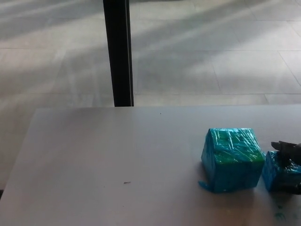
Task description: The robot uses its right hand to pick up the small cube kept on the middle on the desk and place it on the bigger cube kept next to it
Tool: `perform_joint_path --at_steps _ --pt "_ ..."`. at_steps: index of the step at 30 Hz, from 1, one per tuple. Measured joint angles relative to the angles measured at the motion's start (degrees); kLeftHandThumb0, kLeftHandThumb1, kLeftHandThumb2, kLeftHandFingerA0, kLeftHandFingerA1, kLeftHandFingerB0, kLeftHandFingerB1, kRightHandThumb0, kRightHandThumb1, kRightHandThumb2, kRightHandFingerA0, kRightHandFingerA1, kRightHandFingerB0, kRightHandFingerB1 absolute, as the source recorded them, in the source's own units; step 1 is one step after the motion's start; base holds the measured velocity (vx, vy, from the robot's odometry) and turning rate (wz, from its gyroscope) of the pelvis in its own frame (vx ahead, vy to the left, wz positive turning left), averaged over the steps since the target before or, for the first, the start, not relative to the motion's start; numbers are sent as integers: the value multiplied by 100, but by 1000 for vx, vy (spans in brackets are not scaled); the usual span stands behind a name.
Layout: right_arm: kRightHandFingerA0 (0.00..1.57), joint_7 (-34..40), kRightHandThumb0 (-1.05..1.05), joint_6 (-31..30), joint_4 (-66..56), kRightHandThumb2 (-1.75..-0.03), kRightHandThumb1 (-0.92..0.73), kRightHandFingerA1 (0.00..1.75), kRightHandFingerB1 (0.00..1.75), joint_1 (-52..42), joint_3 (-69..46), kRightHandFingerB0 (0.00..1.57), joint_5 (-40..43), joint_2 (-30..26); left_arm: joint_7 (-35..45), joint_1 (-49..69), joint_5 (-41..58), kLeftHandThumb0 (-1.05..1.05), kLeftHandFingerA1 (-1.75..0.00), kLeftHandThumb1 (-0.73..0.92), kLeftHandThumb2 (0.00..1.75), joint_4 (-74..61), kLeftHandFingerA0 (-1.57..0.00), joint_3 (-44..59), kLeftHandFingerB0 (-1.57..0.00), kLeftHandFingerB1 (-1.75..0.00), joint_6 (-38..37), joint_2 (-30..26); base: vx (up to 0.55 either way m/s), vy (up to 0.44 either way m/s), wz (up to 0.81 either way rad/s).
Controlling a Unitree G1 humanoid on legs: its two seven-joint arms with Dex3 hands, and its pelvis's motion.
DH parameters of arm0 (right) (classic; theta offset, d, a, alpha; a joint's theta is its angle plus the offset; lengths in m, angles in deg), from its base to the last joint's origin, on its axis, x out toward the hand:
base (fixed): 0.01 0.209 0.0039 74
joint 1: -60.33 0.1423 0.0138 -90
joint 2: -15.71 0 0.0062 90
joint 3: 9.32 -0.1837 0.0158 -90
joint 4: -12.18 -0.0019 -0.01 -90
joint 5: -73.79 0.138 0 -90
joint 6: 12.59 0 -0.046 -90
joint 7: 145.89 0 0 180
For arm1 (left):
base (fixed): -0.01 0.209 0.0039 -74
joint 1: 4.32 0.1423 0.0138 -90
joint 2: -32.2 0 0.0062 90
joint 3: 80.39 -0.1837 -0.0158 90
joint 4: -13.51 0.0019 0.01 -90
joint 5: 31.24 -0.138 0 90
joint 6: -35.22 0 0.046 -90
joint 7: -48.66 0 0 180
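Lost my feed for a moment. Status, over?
Right robot hand at small cube, grip unclear. Left hand out of view. Small cube on desk beside big cube, not stacked. Big cube's top clear.

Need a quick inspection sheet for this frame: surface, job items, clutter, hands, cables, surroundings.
Surface: pale desk, mostly bare; a tiny dark speck near the front.
Job's things: big blue-green cube upright on the desk; small blue cube just right of it at the picture edge, on the desk, not stacked.
Clutter: small blue-green flecks on the desk in front of the small cube.
Hands: right hand at the small cube, mostly out of frame, grip unclear; left hand not in view.
Cables: nothing seen.
Surroundings: tiled floor, black post behind the desk.
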Motion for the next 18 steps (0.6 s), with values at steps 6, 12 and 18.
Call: perform_joint_path --at_steps 6,12,18 --pt "0 -28 -76 112 46 -79 -44 8 8 66 62 0 -75 38 6 -66 -5 -91 -36 85 66 32 -27 -45 -18 -30 -13 0 0 0 0" --pt "22 -329 -27 -76 26 -55 -51 89 29 282 311 10 -298 -33 33 -139 -4 -92 -36 84 66 61 -27 -58 -18 -30 -20 -3 0 0 0" --pt "66 -268 -40 -30 57 -80 -59 125 46 513 798 8 -702 -224 35 -151 4 -89 -36 83 66 67 -30 -70 -21 -31 -22 -3 0 0 0"
